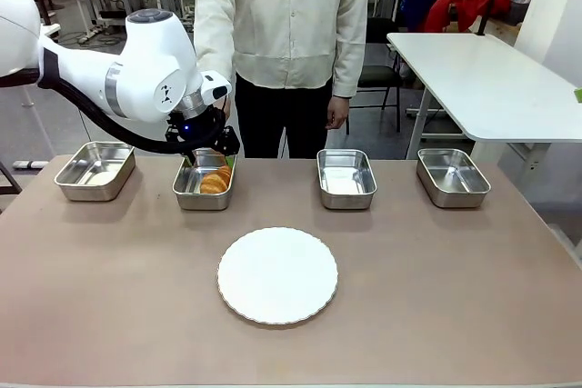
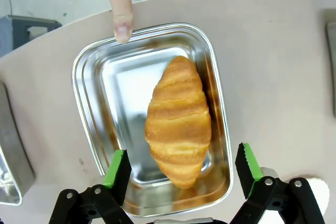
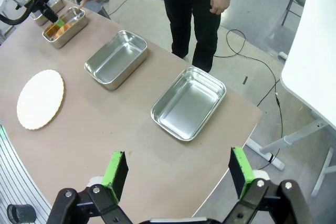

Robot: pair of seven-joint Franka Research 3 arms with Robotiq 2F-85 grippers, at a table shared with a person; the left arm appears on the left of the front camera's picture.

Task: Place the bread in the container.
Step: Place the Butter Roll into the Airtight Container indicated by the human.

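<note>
1. The croissant lies in the steel pan, middle of my left wrist picture; a person's finger touches its rim.
2. My left tool is wide, holding nothing.
3. I think placing is done; next I lift straight up.
4. My right tool is wide too.

Bread: I see it inside the second pan from the left.
Plate: nearer me, centre of table.
</note>
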